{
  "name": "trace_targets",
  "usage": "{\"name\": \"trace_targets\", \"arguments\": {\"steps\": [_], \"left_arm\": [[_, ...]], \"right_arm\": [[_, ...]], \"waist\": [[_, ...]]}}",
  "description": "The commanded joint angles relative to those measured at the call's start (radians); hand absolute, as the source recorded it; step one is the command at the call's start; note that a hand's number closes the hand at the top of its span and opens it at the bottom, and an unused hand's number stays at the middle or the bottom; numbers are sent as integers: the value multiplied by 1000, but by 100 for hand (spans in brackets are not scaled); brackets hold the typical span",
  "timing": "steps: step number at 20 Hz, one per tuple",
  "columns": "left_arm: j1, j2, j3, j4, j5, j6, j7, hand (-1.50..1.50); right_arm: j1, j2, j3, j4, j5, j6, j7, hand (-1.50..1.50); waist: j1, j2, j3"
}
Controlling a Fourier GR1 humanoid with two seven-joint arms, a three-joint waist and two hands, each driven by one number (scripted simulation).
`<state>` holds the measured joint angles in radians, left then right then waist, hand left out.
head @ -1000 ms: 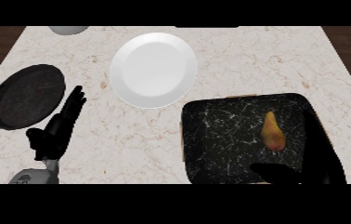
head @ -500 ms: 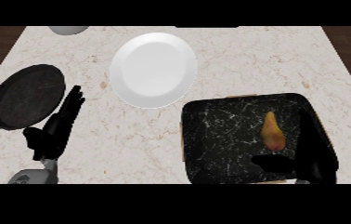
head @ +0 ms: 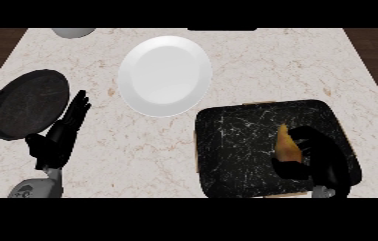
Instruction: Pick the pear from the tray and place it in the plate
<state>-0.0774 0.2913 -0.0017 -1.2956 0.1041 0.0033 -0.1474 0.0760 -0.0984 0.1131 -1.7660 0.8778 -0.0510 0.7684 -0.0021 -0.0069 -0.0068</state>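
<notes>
right hand (head: pixel 319 157) curling at the pear (head: pixel 285 144) in the black tray (head: pixel 229 150).
fingers wrap the far side, thumb on the near side; judged risk: the tapered pear slides out during the lift toward the white plate (head: pixel 165 75). left hand (head: pixel 63 132) rests open on the surface.
</notes>
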Motion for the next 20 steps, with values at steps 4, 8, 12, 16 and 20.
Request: {"name": "trace_targets", "arguments": {"steps": [4, 8, 12, 16, 20], "left_arm": [[10, -21, 11, -22, -13, -29, 29, 0], [11, -24, 7, -30, -14, -18, 4, 0], [-38, -31, -20, -48, -30, -15, 42, 0], [-2, -10, 15, -17, -17, -37, 16, 0], [-13, -39, 19, -5, -50, -4, 13, 0]], "right_arm": [[-69, 14, 7, 91, 69, -67, -57, 150], [-166, -137, -8, 233, -20, 44, -291, 150], [-326, -289, -17, 351, -78, 192, -489, 150], [-403, -303, -38, 426, -91, 121, -688, 150], [-431, -295, -45, 411, -80, 126, -733, 150]], "waist": [[3, 7, 7], [22, 13, 8], [56, 23, 10], [20, 11, 8], [6, 8, 7]]}}
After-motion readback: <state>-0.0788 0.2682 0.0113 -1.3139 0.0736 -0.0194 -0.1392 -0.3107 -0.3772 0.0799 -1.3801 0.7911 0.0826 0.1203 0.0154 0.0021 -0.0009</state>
